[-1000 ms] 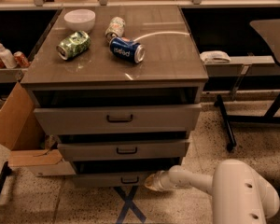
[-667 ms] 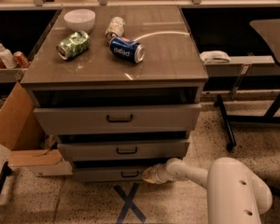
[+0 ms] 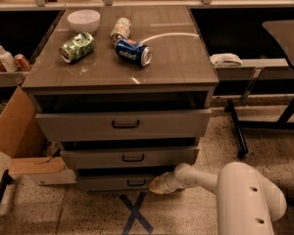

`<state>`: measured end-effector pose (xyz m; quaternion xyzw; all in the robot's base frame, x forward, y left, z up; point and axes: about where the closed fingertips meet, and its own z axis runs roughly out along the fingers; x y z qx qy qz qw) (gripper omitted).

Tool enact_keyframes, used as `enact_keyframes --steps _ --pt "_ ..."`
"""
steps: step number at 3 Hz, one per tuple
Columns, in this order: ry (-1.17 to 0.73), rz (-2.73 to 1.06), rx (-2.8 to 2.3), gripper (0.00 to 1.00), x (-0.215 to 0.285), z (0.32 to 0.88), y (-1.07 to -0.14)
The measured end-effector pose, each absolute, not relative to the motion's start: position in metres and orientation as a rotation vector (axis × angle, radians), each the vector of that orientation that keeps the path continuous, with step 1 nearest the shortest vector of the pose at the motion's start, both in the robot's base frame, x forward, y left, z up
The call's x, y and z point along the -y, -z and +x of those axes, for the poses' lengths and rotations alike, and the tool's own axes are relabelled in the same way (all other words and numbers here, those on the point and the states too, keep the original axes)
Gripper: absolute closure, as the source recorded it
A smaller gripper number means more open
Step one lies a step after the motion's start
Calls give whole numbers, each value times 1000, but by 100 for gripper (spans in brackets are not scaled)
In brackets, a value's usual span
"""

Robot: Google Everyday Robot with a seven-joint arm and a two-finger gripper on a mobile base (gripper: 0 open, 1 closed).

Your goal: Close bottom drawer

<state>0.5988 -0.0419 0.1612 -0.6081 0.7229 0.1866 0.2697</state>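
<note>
The bottom drawer (image 3: 112,182) is the lowest of three grey-brown drawers in the cabinet, with a small black bar handle (image 3: 136,182). Its low front stands only slightly out from the cabinet, less than the two drawers above. My gripper (image 3: 155,185) is at the end of the white arm (image 3: 201,177), low near the floor, pressed against the right part of the bottom drawer's front, just right of the handle.
The cabinet top (image 3: 171,58) carries a white bowl (image 3: 83,19), a green can (image 3: 77,47), a blue can (image 3: 132,52) and another can (image 3: 120,28). A cardboard box (image 3: 19,141) stands at the left. A blue X (image 3: 135,214) marks the floor. A table with black legs stands right.
The gripper has moved left and inward against the bottom drawer's front. The drawer has slid further into the cabinet.
</note>
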Motion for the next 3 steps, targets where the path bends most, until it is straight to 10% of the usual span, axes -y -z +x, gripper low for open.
enact_keyframes --steps 3 --pt "-600 -1791 -1748 100 65 489 -251"
